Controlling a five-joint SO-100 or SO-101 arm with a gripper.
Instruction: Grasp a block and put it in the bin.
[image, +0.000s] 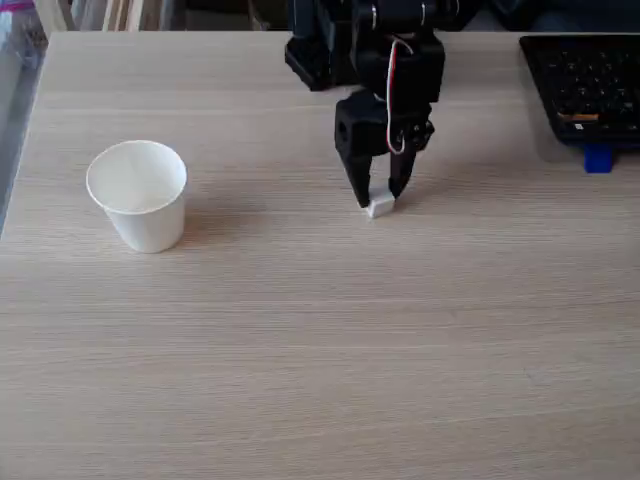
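Note:
A small white block (380, 207) rests on the wooden table right of centre. My black gripper (379, 198) points straight down over it, its two fingers flanking the block on either side and closed in against it. The block still appears to touch the table surface. The bin (137, 194), a white paper cup standing upright with its mouth open, is on the left side of the table, well apart from the gripper.
A black keyboard (588, 88) lies at the back right, with a small blue piece (597, 158) at its front edge. The arm's base (330, 45) stands at the back centre. The table's left edge (20, 150) runs a short way to the left of the cup.

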